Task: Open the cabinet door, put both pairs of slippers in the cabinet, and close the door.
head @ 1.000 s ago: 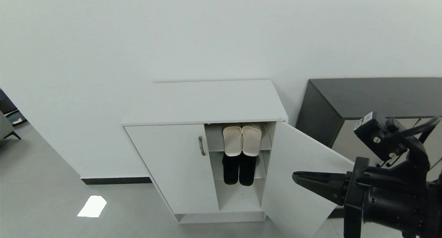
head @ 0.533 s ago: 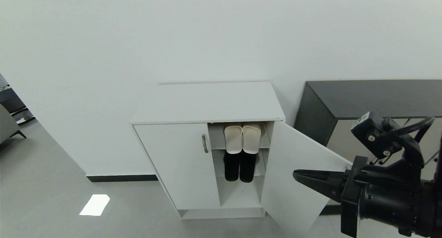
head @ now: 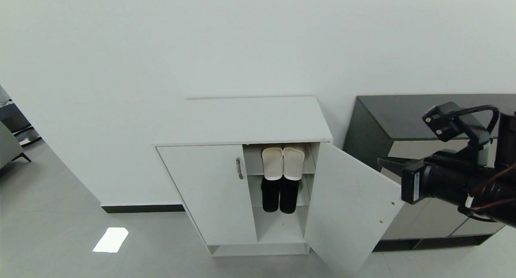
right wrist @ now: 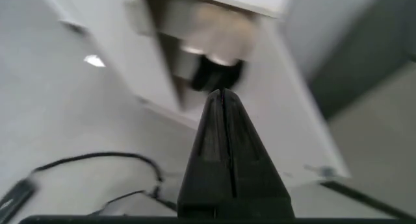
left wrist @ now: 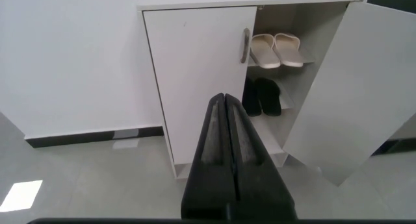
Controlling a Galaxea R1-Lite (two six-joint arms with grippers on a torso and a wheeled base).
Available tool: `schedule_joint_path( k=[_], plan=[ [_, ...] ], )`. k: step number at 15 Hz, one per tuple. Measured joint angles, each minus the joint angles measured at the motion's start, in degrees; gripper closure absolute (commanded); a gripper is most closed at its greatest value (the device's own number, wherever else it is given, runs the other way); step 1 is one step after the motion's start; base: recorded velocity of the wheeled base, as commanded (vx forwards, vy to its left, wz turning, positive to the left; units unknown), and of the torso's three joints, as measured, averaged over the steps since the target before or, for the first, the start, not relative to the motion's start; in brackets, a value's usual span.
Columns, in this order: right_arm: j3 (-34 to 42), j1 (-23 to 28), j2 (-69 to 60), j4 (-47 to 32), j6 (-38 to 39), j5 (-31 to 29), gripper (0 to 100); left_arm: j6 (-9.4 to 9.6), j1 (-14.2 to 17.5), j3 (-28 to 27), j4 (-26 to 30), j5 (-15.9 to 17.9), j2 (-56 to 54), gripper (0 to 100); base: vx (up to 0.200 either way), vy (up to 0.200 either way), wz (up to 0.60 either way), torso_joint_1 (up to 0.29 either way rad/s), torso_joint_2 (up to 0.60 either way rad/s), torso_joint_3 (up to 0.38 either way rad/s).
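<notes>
Cabinet [head: 246, 121]: one. Doors: two, namely shut door [head: 205, 189] and open door [head: 346, 201]. Handle [head: 239, 168]: one. Slippers: four, as white pair [head: 283, 162] and black pair [head: 279, 195]. Claws: two, left claw [left wrist: 224, 97] and right claw [head: 381, 160]. Sideboard [head: 403, 113] behind right claw: one.

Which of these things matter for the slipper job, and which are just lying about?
For the job: cabinet, open door, cream slippers, black slippers, right gripper.
Just there: dark sideboard, chair.

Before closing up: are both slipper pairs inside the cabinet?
Yes, the white pair and the black pair below it both sit inside the cabinet.
</notes>
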State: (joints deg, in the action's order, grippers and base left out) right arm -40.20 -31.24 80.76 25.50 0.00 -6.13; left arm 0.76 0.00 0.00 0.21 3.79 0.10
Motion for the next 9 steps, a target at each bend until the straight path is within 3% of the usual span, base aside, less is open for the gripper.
schedule_joint_path(
  k=[5,9],
  plan=[
    [-1.72,14.24,8.57,0.82,-1.91,-0.16,100,-0.07,-0.02,0.0,0.0,0.0,0.0,100,0.0,0.0,0.0,0.0,0.0,0.0],
    [-3.06,22.08,15.9,5.23,-2.93,1.32,100,-0.05,0.0,0.0,0.01,0.06,0.0,100,0.0,0.0,0.0,0.0,0.0,0.0]
  ],
)
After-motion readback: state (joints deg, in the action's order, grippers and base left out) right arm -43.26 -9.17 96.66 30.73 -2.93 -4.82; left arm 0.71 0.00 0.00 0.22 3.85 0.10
